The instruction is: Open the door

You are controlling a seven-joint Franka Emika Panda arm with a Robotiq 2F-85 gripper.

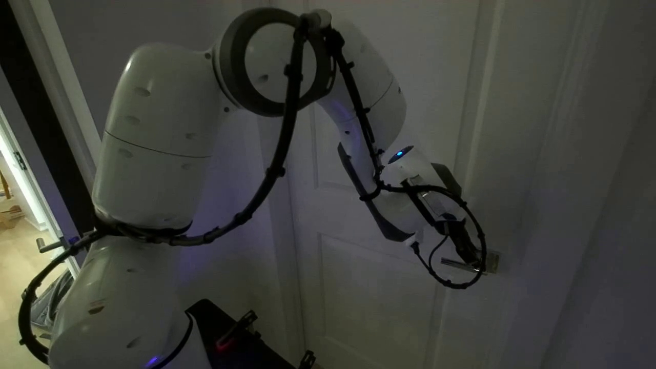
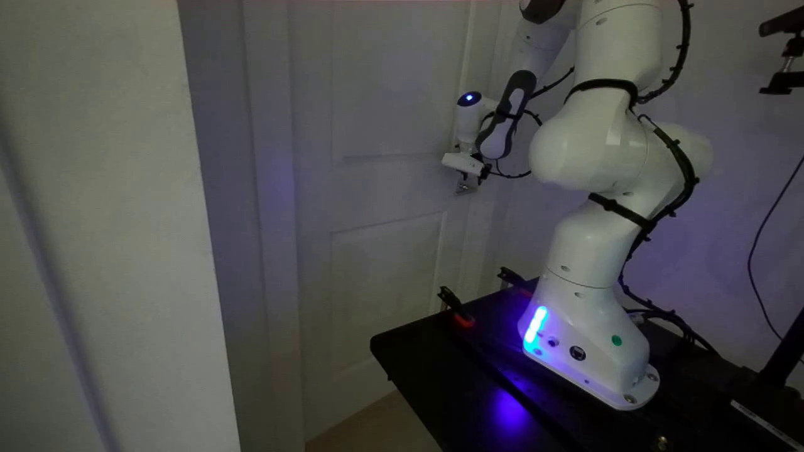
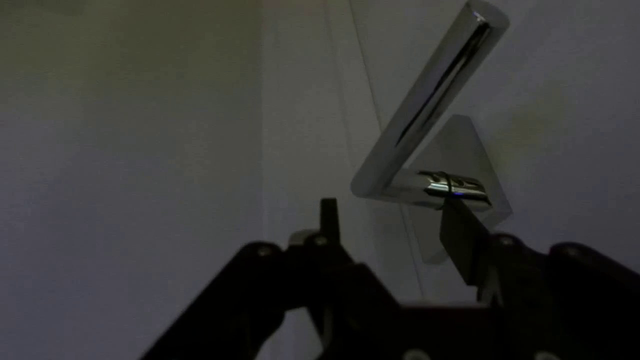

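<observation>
The tall white panelled door (image 1: 379,287) (image 2: 383,188) appears closed, lying flush in its frame in both exterior views. Its silver lever handle (image 3: 430,100) rises diagonally in the wrist view, its neck running back to a plate (image 3: 490,172) on the door. My gripper (image 3: 390,220) is at the handle, fingers well apart. Nothing shows gripped between them. The right fingertip (image 3: 460,240) overlaps the lower edge of the neck in the picture; contact cannot be told. The left finger (image 3: 329,217) stands below and left of the lever. In an exterior view the gripper (image 1: 474,260) partly covers the lever.
A black table (image 2: 452,376) with clamps (image 2: 455,304) bears the arm beside the door. A white wall (image 2: 125,220) fills the near side of an exterior view. A second lever handle (image 1: 48,246) shows at a lit doorway. A cable (image 1: 482,236) loops round the gripper.
</observation>
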